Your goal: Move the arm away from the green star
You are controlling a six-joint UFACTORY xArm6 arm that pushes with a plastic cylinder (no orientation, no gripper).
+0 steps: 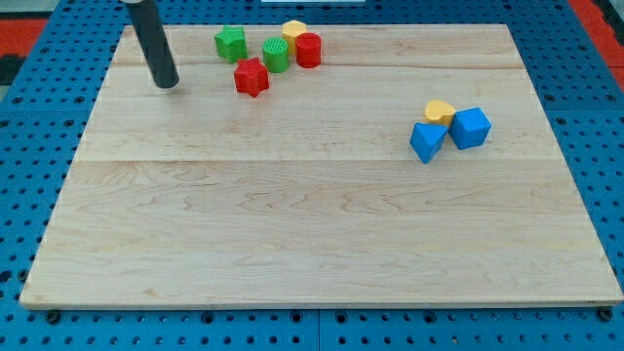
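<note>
The green star (230,43) sits near the view's top edge of the wooden board (312,224). My tip (167,84) rests on the board to the view's left of the green star and slightly lower, about a block's width or more apart from it. To the star's right lie a green cylinder (276,54), a red star (252,76), a red cylinder (308,50) and a yellow block (293,31).
At the view's right, a blue block (426,141), a blue cube (470,128) and a yellow block (440,111) touch in a cluster. A blue pegboard (29,146) surrounds the board.
</note>
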